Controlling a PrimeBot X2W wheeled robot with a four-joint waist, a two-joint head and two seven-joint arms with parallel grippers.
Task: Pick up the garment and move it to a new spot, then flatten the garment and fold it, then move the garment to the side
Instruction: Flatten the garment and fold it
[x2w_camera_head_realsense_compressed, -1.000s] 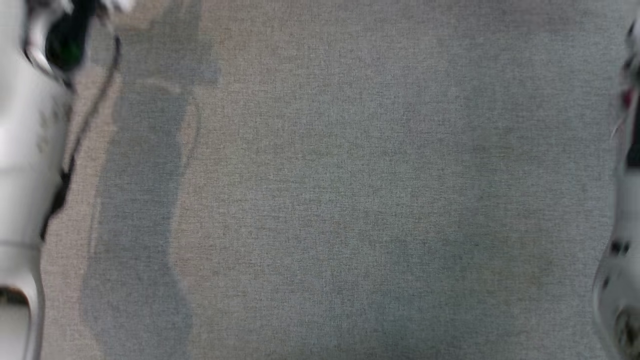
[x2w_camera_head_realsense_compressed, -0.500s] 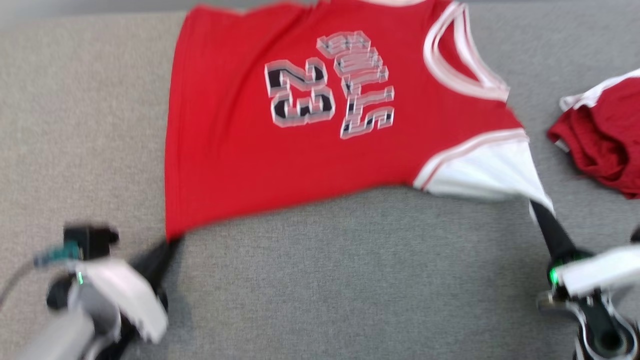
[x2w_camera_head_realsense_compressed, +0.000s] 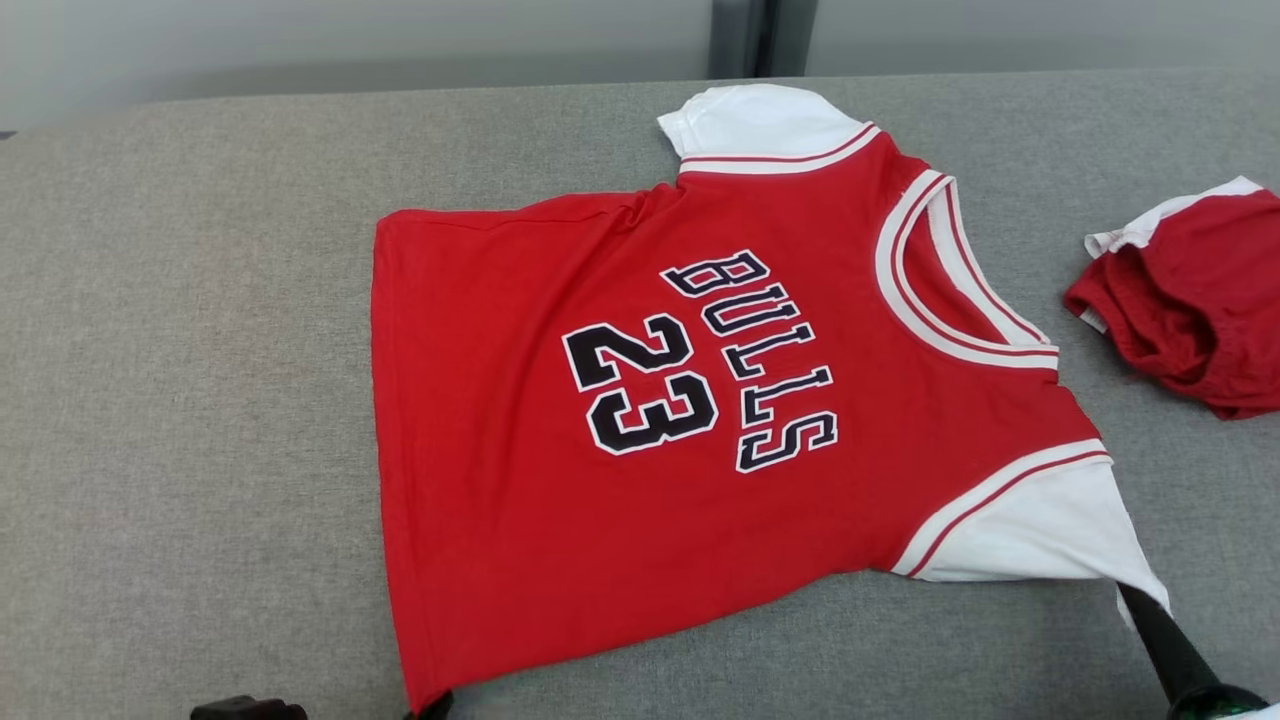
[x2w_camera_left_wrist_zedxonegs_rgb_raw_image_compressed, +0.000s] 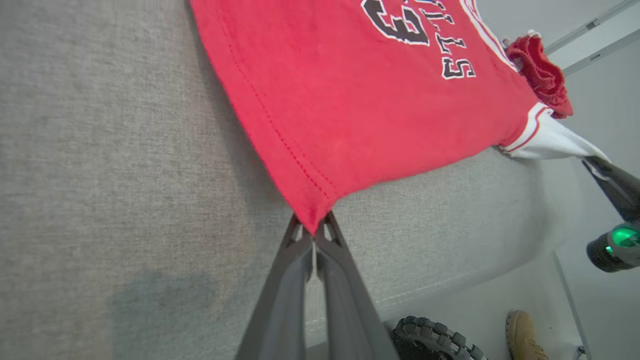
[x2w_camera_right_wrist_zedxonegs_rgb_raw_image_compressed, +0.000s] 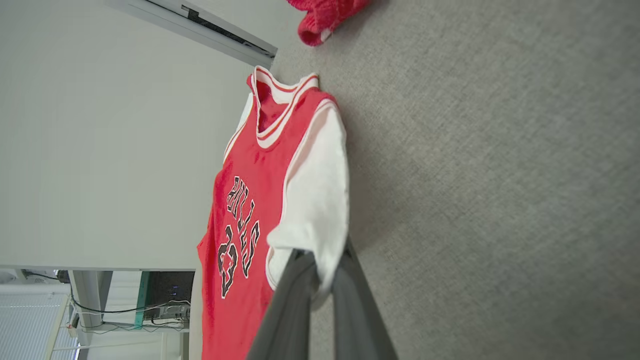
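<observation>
The garment (x2w_camera_head_realsense_compressed: 600, 520), a red jersey with white sleeves and black "BULLS 23" lettering, lies spread face up on the grey table (x2w_camera_head_realsense_compressed: 180, 400), neck to the right and hem to the left. My left gripper (x2w_camera_left_wrist_zedxonegs_rgb_raw_image_compressed: 314, 231) is shut on the hem's near corner; in the head view just its tip (x2w_camera_head_realsense_compressed: 432, 705) peeks in at the bottom edge. My right gripper (x2w_camera_right_wrist_zedxonegs_rgb_raw_image_compressed: 322, 265) is shut on the near white sleeve (x2w_camera_right_wrist_zedxonegs_rgb_raw_image_compressed: 320, 200), pulling its corner to a point at the lower right (x2w_camera_head_realsense_compressed: 1135, 595). The stretch of garment (x2w_camera_left_wrist_zedxonegs_rgb_raw_image_compressed: 350, 100) between both grips looks taut.
A smaller crumpled red cloth (x2w_camera_head_realsense_compressed: 1190, 300) with a white edge lies at the table's right side, just past the garment's neck. Bare grey table stretches left of the hem. Below the table's near edge are a knobby wheel (x2w_camera_left_wrist_zedxonegs_rgb_raw_image_compressed: 435, 340) and a tan shoe (x2w_camera_left_wrist_zedxonegs_rgb_raw_image_compressed: 520, 335).
The head camera has swung up, from bare grey table to the whole garment. Since half a second ago the garment and both grippers sit lower in the picture. Both grips hold.
</observation>
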